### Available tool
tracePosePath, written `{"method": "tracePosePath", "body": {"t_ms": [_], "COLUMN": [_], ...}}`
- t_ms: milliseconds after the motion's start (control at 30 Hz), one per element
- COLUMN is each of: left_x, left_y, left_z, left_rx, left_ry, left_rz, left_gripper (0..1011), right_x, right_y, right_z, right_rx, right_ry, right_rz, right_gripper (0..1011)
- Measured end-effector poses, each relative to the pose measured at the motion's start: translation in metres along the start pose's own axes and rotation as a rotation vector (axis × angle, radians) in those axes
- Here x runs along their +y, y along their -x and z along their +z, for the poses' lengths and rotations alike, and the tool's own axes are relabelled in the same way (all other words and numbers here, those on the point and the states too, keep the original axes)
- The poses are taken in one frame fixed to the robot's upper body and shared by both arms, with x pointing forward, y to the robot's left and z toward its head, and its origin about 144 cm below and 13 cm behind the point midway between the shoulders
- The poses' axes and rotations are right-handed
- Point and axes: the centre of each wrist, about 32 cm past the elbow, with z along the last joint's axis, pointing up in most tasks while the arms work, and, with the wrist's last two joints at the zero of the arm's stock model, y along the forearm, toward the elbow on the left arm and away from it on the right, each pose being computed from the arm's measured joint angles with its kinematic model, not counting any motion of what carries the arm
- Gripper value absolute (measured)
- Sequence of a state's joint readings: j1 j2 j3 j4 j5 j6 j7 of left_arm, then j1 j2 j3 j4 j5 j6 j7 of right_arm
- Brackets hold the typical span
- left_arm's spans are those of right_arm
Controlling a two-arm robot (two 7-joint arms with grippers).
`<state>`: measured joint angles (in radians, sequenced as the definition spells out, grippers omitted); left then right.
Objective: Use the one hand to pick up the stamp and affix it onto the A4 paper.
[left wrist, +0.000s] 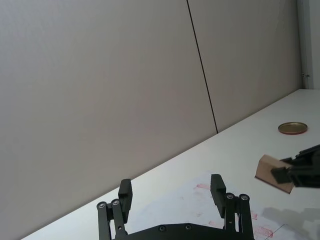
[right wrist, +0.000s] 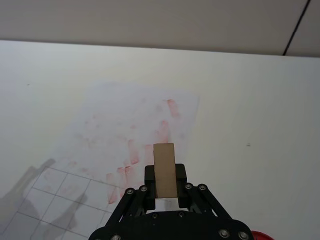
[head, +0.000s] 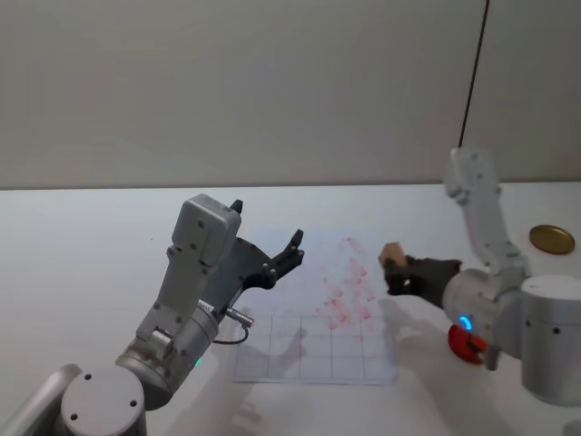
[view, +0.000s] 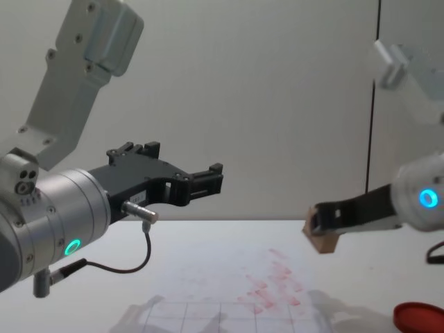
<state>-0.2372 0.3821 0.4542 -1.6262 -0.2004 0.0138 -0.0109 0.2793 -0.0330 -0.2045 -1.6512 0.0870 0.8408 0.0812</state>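
My right gripper (head: 394,266) is shut on the stamp (head: 391,252), a small light-wood block that sticks out past the fingertips (right wrist: 164,169). In the chest view the stamp (view: 321,240) hangs in the air above the table, over the right side of the A4 paper (head: 309,350). That white sheet has grey grid lines and pinkish-red smudges (right wrist: 127,150). My left gripper (head: 266,227) is open and empty, raised above the paper's left part (view: 182,159). The left wrist view shows the stamp (left wrist: 271,173) off to one side of its fingers (left wrist: 217,189).
A flat round red ink pad (head: 465,344) (view: 419,316) lies on the table under my right wrist. A round gold lid (head: 551,239) sits at the far right (left wrist: 292,128). A dark vertical seam runs down the wall behind.
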Motion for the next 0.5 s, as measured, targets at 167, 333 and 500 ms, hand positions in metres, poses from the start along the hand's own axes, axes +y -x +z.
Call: {"method": "tracePosePath", "body": {"t_ms": [167,333,500], "left_x": [0.0,0.0,0.0], "left_y": [0.0,0.0,0.0], "left_z": [0.0,0.0,0.0], "left_rx": [0.0,0.0,0.0], "left_ry": [0.0,0.0,0.0], "left_rz": [0.0,0.0,0.0], "left_gripper": [993,993,993], "right_x": [0.014,0.025,0.035], "right_y": [0.006,0.01,0.015], "right_z": [0.001,0.003,0.007], "right_rx": [0.002,-0.002,-0.008], "right_ry": [0.055,0.108,0.164], "right_rz": [0.026,0.03,0.021], "right_gripper": [218,217,217]}}
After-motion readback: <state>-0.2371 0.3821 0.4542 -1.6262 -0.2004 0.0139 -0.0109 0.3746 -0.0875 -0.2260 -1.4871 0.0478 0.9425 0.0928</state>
